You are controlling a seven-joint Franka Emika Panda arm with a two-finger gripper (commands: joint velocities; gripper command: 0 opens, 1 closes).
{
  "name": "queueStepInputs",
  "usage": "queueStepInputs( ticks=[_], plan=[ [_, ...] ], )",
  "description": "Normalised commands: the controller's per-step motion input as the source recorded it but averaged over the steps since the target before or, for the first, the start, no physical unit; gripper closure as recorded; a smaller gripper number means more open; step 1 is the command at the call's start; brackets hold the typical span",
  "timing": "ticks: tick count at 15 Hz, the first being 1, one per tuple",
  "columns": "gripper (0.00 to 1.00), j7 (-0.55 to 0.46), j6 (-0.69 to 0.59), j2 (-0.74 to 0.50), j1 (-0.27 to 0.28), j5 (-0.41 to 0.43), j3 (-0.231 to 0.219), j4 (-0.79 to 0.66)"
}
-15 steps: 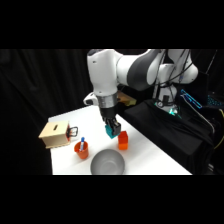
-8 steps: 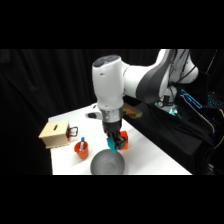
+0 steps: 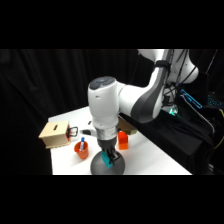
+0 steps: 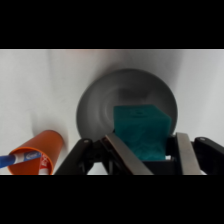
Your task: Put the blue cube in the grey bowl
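Gripping: the blue cube is clamped between the gripper fingers.
Cube position: held directly above the grey bowl.
Orange cup: seen at 8 o'clock of the bowl.

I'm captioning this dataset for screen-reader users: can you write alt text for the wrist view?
The claw holds a blue cube between its two fingers, directly over a grey bowl on a white table. An orange cup with a blue pen stands beside the bowl at lower left.

One cube, one bowl (grey)
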Motion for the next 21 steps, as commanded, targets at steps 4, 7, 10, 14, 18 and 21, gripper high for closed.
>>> queueStepInputs(
  ticks=[4, 7, 10, 14, 18, 21],
  plan=[
    [0.24, 0.12, 0.08, 0.24, 0.093, -0.09, -0.104, 0.28],
    [0.09, 0.12, -0.03, 0.12, 0.1, -0.095, -0.107, 0.25],
    [0.0, 0.12, -0.21, -0.01, 0.092, -0.093, -0.091, 0.21],
    [0.0, 0.07, -0.43, -0.18, 0.032, -0.04, -0.032, 0.15],
    [0.0, 0.01, -0.57, -0.27, -0.052, 0.048, 0.028, 0.16],
    [0.0, -0.05, -0.55, -0.25, -0.103, 0.113, 0.065, 0.19]
  ],
)
